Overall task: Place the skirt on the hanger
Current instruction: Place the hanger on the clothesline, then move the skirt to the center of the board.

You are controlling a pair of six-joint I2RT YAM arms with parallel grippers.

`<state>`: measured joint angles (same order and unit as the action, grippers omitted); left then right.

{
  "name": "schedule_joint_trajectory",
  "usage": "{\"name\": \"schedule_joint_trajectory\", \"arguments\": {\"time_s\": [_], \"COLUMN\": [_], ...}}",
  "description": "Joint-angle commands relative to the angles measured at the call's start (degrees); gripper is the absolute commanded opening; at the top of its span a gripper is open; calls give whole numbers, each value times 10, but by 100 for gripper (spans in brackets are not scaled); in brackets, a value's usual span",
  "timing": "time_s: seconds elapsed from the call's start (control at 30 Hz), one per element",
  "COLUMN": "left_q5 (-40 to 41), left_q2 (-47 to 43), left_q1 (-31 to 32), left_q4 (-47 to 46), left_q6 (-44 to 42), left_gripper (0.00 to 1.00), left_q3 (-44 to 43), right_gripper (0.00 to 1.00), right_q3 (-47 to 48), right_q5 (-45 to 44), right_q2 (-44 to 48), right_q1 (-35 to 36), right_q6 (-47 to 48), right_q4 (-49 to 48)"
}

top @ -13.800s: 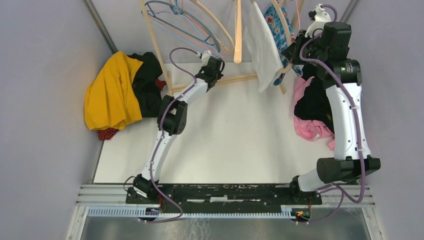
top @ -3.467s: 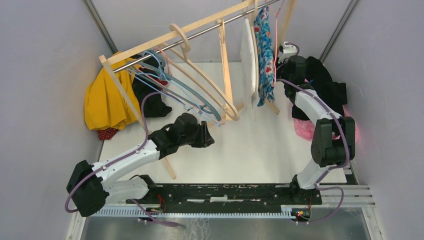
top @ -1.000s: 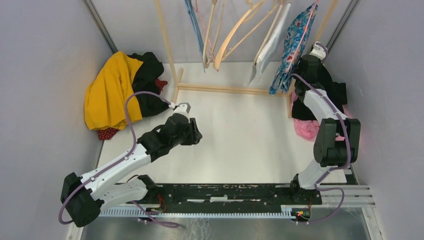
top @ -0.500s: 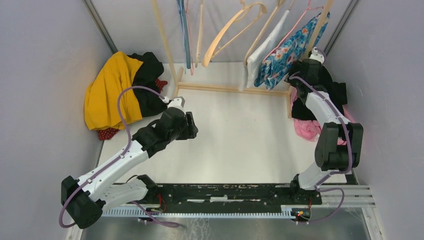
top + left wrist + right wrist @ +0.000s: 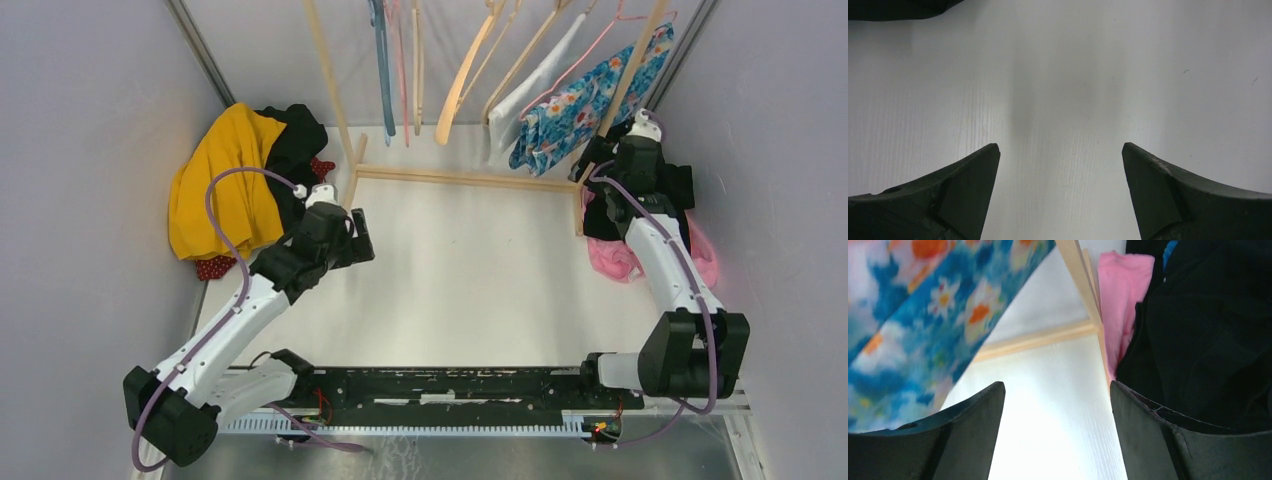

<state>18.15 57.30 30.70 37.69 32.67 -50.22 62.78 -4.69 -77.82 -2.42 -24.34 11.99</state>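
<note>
A blue floral skirt [image 5: 580, 105] hangs from a thin pink hanger [image 5: 603, 40] on the wooden rack at the back right. In the right wrist view the skirt [image 5: 923, 305] fills the upper left, blurred. My right gripper [image 5: 597, 160] [image 5: 1057, 385] is just below the skirt's hem beside the rack's right post, open and empty. My left gripper [image 5: 358, 243] [image 5: 848, 240] is not near it.
</note>
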Motion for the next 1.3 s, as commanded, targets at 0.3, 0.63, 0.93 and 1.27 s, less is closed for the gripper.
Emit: {"name": "schedule_joint_trajectory", "arguments": {"time_s": [0.3, 0.63, 0.93, 1.27], "left_q5": [-18, -6, -43, 80], "left_q2": [25, 48, 117, 283], "left_q1": [-121, -160, -322, -448], "left_q4": [-23, -35, -40, 36], "left_q6": [-50, -56, -52, -73], "left_gripper": [99, 99, 99, 99], "left_q3": [-56, -91, -180, -328], "right_gripper": [93, 100, 100, 89], "right_q3": [-110, -163, -170, -149], "right_q5": [96, 220, 316, 355], "right_q2": [186, 287, 311, 313], "right_q1": [-3, 1, 16, 31], "right_q6": [33, 22, 26, 37], "right_q4": [113, 157, 181, 202]}}
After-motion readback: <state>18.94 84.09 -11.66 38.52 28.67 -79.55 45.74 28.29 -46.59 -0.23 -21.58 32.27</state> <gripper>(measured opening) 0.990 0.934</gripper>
